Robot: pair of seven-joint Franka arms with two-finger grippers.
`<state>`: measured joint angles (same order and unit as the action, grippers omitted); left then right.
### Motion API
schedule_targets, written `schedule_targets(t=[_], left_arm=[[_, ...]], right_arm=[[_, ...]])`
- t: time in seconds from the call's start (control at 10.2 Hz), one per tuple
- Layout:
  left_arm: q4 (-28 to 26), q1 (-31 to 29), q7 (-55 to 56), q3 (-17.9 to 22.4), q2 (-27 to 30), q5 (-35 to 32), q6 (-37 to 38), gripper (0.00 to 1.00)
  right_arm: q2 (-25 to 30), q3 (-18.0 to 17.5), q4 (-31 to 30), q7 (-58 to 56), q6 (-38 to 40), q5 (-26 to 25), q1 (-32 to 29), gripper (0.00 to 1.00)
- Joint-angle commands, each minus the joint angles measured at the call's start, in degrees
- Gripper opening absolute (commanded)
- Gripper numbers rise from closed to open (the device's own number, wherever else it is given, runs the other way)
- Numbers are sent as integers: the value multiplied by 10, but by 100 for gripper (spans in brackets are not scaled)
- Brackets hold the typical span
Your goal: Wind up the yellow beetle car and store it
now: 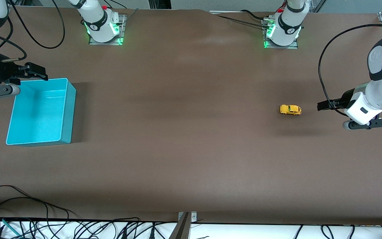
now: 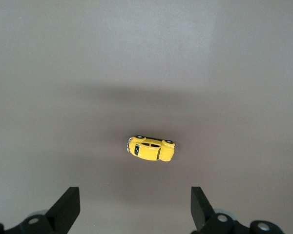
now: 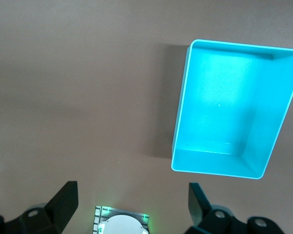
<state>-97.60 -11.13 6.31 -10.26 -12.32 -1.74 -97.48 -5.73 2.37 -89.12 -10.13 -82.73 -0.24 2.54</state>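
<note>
Yellow beetle car (image 1: pixel 290 110) sits on table (image 1: pixel 184 139), mid-right of front view, on its wheels. Left gripper (image 1: pixel 323 106) up in air just beside it at right edge, fingers spread, empty. Right gripper (image 1: pixel 36 73) at left edge over turquoise bin (image 1: pixel 65 109) rim, fingers spread, empty; bin holds nothing.

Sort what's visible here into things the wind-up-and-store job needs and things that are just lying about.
Belongs to the job:
- yellow beetle car, on the table toward the left arm's end
- turquoise bin, empty, toward the right arm's end
- left gripper, open, beside the car
- right gripper, open, at the bin's edge

Just lying about:
- cables along the table edge nearest the front camera
</note>
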Motion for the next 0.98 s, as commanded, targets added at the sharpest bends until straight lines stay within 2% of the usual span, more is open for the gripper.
schedule_targets(t=[0.0, 0.59, 0.89], left_arm=[[8, -1, 1, 1, 5, 14, 14, 100], [8, -3, 13, 2, 4, 16, 29, 100], [8, -2, 17, 1, -1, 16, 28, 100]], right_arm=[[-3, 1, 13, -11, 12, 9, -2, 100], [-2, 5, 12, -55, 27, 9, -4, 100], [0, 22, 13, -87, 34, 9, -6, 100]])
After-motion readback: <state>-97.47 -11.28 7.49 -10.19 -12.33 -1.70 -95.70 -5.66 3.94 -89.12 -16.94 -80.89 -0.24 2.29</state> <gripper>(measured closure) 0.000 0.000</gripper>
